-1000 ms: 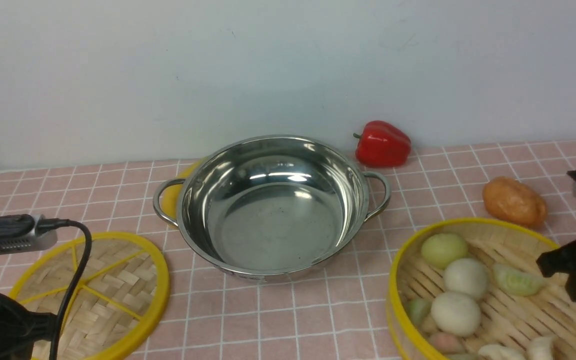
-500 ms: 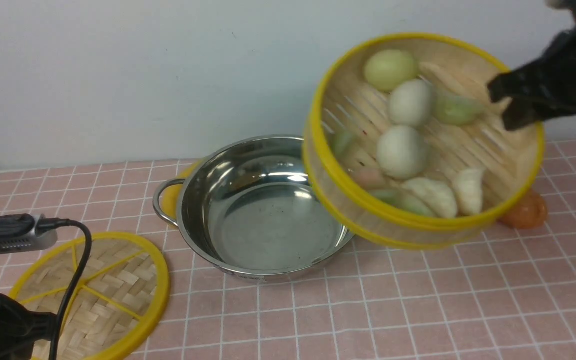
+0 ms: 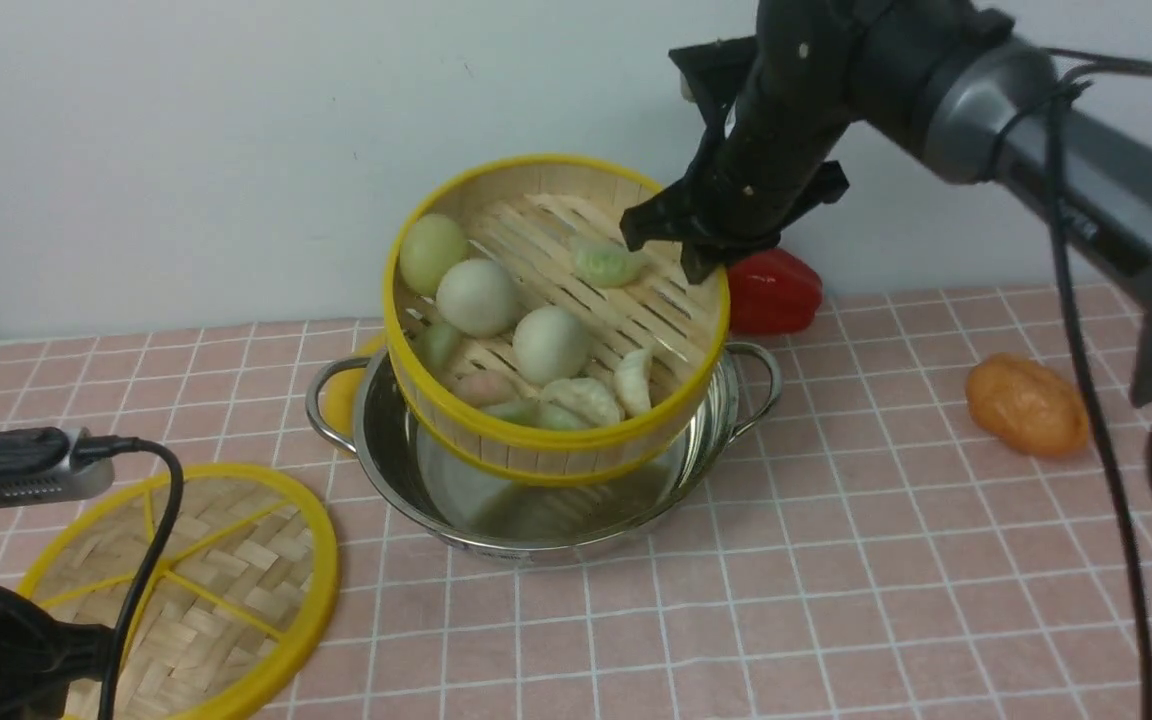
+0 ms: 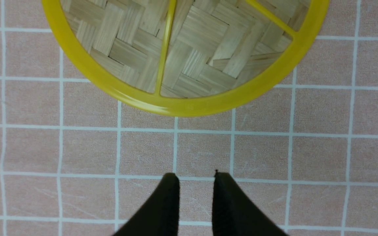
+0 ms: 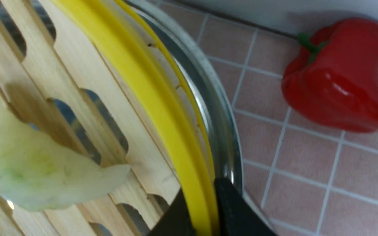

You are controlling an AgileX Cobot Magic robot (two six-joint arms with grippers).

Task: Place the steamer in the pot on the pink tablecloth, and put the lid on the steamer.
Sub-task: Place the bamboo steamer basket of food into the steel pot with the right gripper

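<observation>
Woven bamboo is lying closest to me: the lid point(image 3: 236, 580) is resting flat on the pink tablecloth point(image 3: 786, 600) at my near left. My left gripper point(image 4: 194, 175) is hovering over bare cloth just beside the lid's yellow rim. Its jaws are standing a narrow gap apart and gripping nothing.

Farther out, the pot point(image 3: 576, 542) is sitting on the cloth in the middle. My right gripper point(image 5: 202, 209) is pinching the steamer point(image 3: 536, 455) at the far right of its yellow rim, with one finger inside the wall and one outside. The steamer is hanging tilted, its opening tipped toward me. Its near edge is dipping inside the pot while its far edge is riding well above the pot's rim. I cannot tell whether the two are touching. Pale buns point(image 3: 476, 297) and dumplings point(image 5: 28, 170) are lying on the slatted floor, most of them gathered toward the low side.

Beyond the pot on the right, a red pepper point(image 3: 774, 292) is sitting at the foot of the wall. An orange lump point(image 3: 1026, 405) is lying on the cloth farther right, well apart from the pot.
</observation>
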